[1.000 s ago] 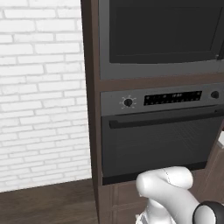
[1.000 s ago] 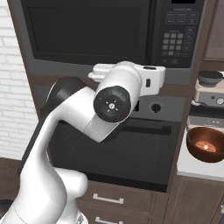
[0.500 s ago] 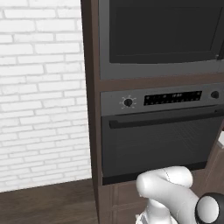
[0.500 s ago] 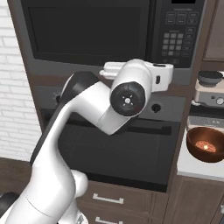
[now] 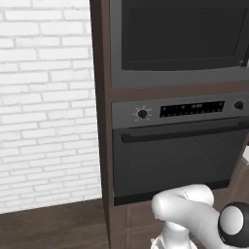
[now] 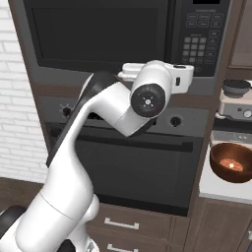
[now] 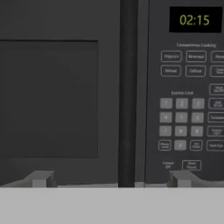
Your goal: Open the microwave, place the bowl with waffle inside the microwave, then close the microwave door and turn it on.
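**Microwave in the brown cabinet, door shut, gripper facing its front**

The microwave (image 5: 180, 41) sits high in a brown cabinet (image 5: 99, 121), directly above the oven (image 5: 180, 151). In the left base view a white brick wall (image 5: 46, 102) lies to the left of the cabinet. The oven carries a round knob (image 5: 142, 114) at the left of its control strip, a dark display (image 5: 192, 109) in the middle, and a long handle bar (image 5: 180, 132) over its dark window. The white arm (image 5: 194, 216) rises at the lower right.

In the right base view the microwave door (image 6: 98, 34) is a wide black glass panel, flush with the frame and shut. To its right stands the keypad panel (image 6: 202, 37). The arm bends upward in front of the oven, and its wrist lies level with the lower edge of the microwave, near the seam between door and keypad. At far right a brown bowl (image 6: 231, 162) with a golden item inside rests on a pale counter (image 6: 221, 189); above it stands a grey appliance (image 6: 236, 101).

In the hand view the door glass fills the left, a dark vertical handle strip (image 7: 127, 92) runs down the middle, and the keypad and a clock display (image 7: 195, 19) reading 02:15 lie at right. The gripper (image 7: 111, 179) faces this front with its two fingertips (image 7: 40, 178) spread wide apart, holding nothing.
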